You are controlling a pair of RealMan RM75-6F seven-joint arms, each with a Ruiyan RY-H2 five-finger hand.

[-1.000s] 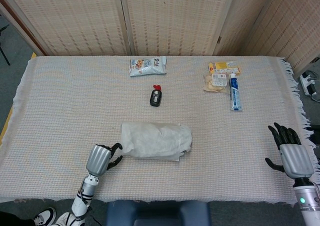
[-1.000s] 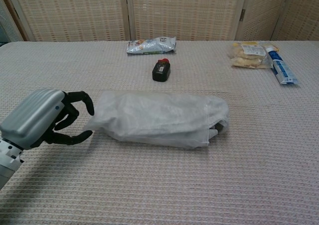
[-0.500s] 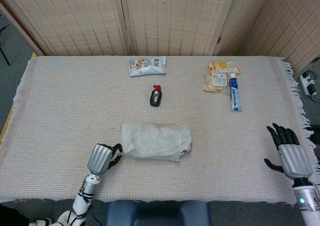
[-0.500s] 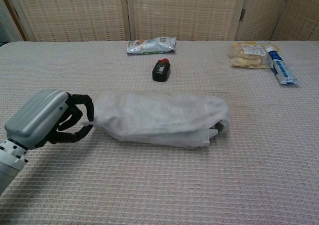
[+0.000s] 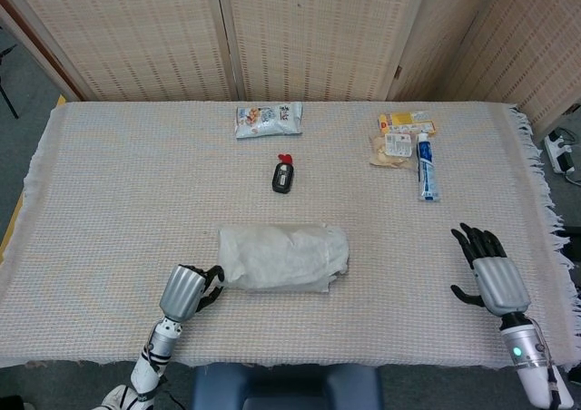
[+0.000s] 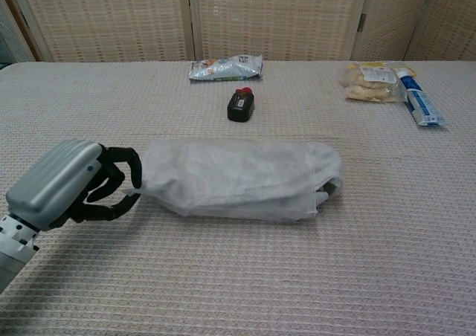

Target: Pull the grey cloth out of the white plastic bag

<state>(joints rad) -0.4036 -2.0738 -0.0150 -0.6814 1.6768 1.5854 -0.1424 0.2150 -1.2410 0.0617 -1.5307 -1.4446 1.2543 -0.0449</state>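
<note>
The white plastic bag (image 5: pixel 283 258) (image 6: pixel 238 178) lies on its side near the table's front edge. Its mouth faces right, and a bit of dark grey cloth (image 6: pixel 324 195) shows there. My left hand (image 5: pixel 188 290) (image 6: pixel 68 189) is at the bag's closed left end, and its curled fingers (image 6: pixel 131 174) pinch the plastic there. Only the head view shows my right hand (image 5: pixel 488 276). It hovers well to the right of the bag, holding nothing, with its fingers spread.
On the woven tablecloth (image 5: pixel 109 201) further back lie a snack packet (image 5: pixel 268 119), a small black bottle with a red cap (image 5: pixel 283 174), biscuit packs (image 5: pixel 398 138) and a toothpaste tube (image 5: pixel 426 179). Folding screens stand behind the table. The fringed table edge (image 5: pixel 543 201) is at the right.
My left hand's fingers have curled closed on the bag's left end. My right hand has moved left, in from the table's edge toward the bag.
</note>
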